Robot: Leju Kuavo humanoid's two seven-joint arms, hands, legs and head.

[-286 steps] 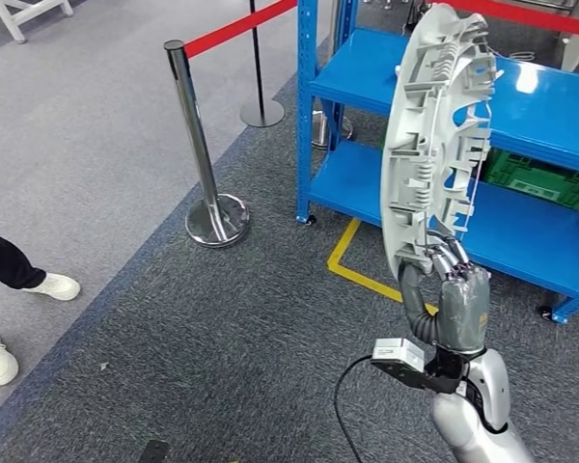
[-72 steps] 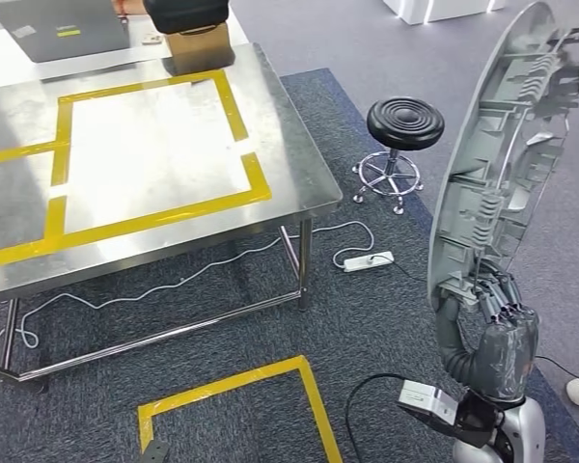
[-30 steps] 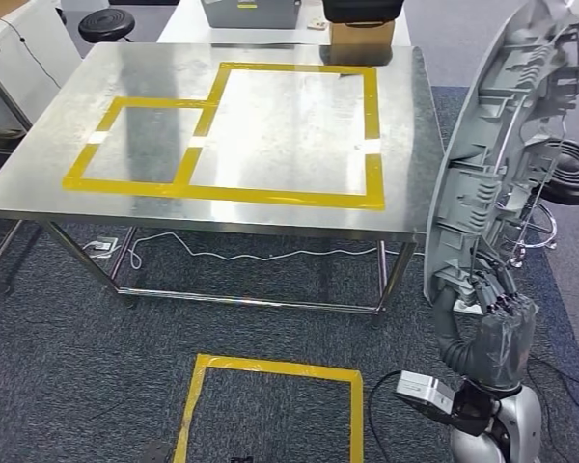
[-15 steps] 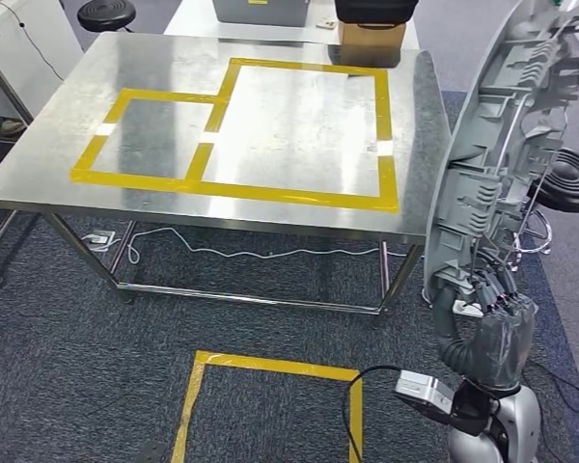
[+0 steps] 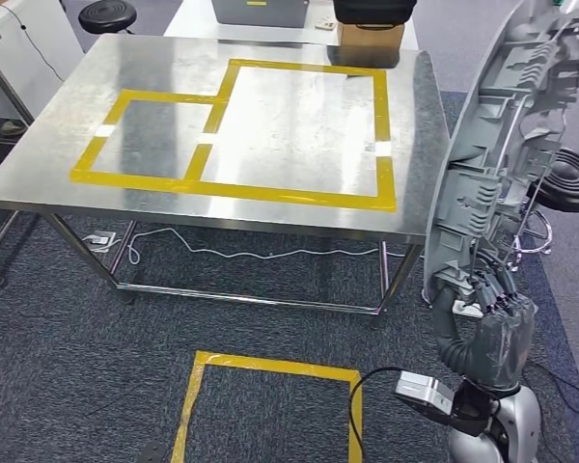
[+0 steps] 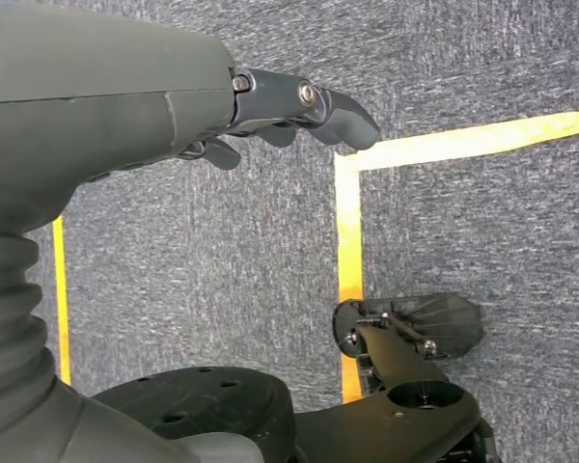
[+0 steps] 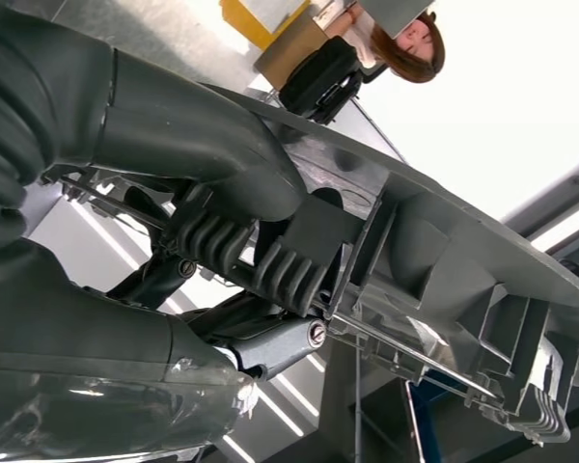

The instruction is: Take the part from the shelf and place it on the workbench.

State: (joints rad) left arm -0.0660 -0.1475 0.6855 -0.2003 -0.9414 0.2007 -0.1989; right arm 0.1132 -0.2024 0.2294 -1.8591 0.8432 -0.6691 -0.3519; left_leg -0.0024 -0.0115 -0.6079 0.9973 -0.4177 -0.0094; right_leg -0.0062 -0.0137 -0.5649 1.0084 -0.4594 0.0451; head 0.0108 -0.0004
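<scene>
The robot's right hand (image 5: 490,323) grips the lower rim of a large grey plastic part (image 5: 502,145), a round ribbed disc held upright on edge at the right of the head view, its ribbed inner face turned toward the camera. The part stands in the air just beside the right end of a steel table (image 5: 46,154) and does not touch it. In the right wrist view the thick thumb and darker fingers (image 7: 221,246) are clamped around a ribbed section of the part (image 7: 447,280).

The table top carries two boxes marked out in yellow tape (image 5: 301,193), a larger one to the right and a smaller one adjoining it to the left. At the far edge of the table sit a cardboard box (image 5: 369,37) with a dark item on top and a grey case (image 5: 261,12). A white cable (image 5: 272,255) trails across the dark carpet under the table. A black round stool (image 5: 574,178) stands behind the part, and another stool (image 5: 108,13) stands beyond the table's far left corner.

On the floor nearer the robot, yellow tape (image 5: 272,367) outlines a square on the carpet. The left hand (image 6: 199,101) hangs above this carpet in the left wrist view, its fingers (image 6: 330,106) extended and slightly apart, holding nothing. A person (image 7: 410,39) appears behind the part in the right wrist view.
</scene>
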